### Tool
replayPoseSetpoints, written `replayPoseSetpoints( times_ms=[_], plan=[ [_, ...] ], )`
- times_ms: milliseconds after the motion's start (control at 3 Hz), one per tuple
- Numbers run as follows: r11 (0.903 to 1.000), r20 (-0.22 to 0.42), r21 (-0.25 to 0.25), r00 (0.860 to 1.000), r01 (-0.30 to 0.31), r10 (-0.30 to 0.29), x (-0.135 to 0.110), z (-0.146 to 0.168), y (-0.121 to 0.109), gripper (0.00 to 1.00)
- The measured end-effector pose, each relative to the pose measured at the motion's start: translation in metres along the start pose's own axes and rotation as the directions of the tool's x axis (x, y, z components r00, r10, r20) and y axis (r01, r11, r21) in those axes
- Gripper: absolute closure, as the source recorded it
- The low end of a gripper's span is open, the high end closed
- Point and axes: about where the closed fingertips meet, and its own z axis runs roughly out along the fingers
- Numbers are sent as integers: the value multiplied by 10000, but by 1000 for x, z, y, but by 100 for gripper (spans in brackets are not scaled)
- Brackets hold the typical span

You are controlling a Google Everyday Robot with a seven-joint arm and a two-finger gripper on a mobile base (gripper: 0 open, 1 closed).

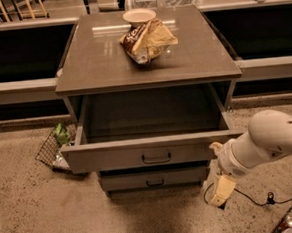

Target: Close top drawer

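A wire basket [50,150] is seen on the floor beyond the left edge of the worktop [97,62]. The top drawer [139,156] is pulled well out beneath the near edge. A bowl [139,15] and a crumpled bag [148,38] are set by the far edge. The claw [216,147] is placed at the drawer's right front end, below the near right corner; it is spread wide open.
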Motion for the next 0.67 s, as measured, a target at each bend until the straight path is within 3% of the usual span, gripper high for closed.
replayPoseSetpoints(
  times_ms=[333,667],
  plan=[
    [10000,-122,-39,9999,33,-34,-1,0,-3,0],
    [9984,-220,321,9987,471,-464,-4,-5,-22,18]
  ],
)
